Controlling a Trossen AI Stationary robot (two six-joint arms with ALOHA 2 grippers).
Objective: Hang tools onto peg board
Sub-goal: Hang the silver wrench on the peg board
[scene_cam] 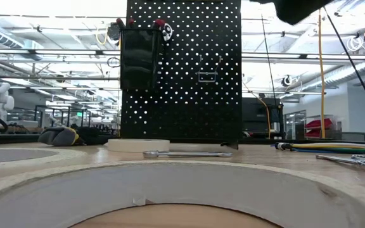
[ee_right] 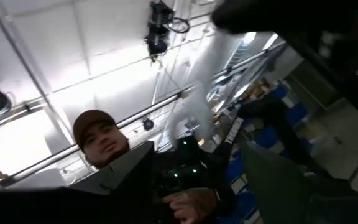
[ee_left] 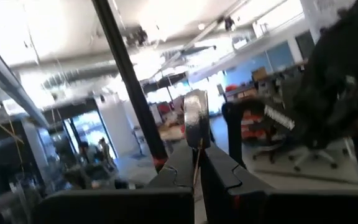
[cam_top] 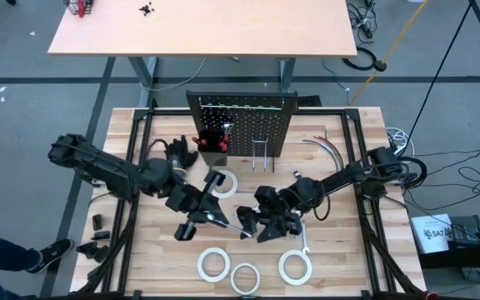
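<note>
The pale, planked wooden tabletop (cam_top: 340, 258) has a matt, visibly grained surface. On it stands an upright black perforated metal peg board (scene_cam: 189, 76) with a dull painted finish, and before it lies a slim silver metal wrench (scene_cam: 185, 154), smooth and shiny. The flat white tape rings (cam_top: 213, 264) look matt and papery.

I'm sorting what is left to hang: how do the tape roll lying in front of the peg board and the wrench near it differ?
The tape roll is a white ring; the wrench is a thin silver bar. The tape roll rises higher off the table; the wrench lies very low. The tape roll sits closer to the peg board; the wrench lies nearer the low camera. Both lie flat on the table, neither hung.
</note>
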